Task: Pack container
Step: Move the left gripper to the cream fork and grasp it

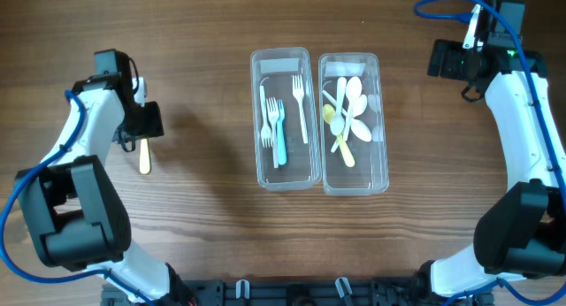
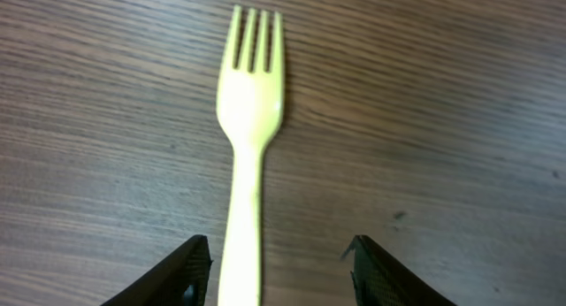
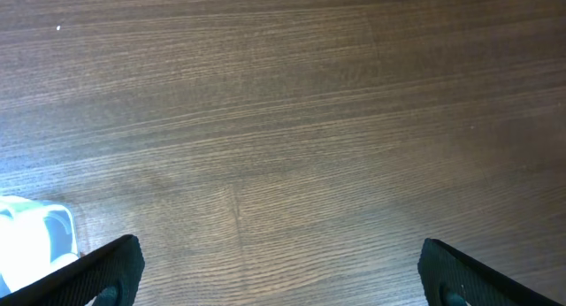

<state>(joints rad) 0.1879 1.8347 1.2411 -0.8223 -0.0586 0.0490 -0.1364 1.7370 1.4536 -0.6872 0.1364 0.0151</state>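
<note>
A pale yellow plastic fork [image 1: 144, 157] lies flat on the wooden table at the far left, tines pointing away from my left gripper. In the left wrist view the fork [image 2: 250, 120] has its handle between the open fingers of my left gripper [image 2: 279, 271], closer to the left finger. In the overhead view the left gripper [image 1: 144, 133] sits over the fork's middle. Two clear containers stand side by side at the centre: the left one [image 1: 255, 120] holds several forks, the right one [image 1: 384, 120] holds several spoons. My right gripper [image 1: 436, 60] is open and empty at the far right.
The right wrist view shows bare wooden table between the open fingers [image 3: 279, 271] and a corner of a clear container [image 3: 35, 235] at the lower left. Both arm bases stand at the table's near edge.
</note>
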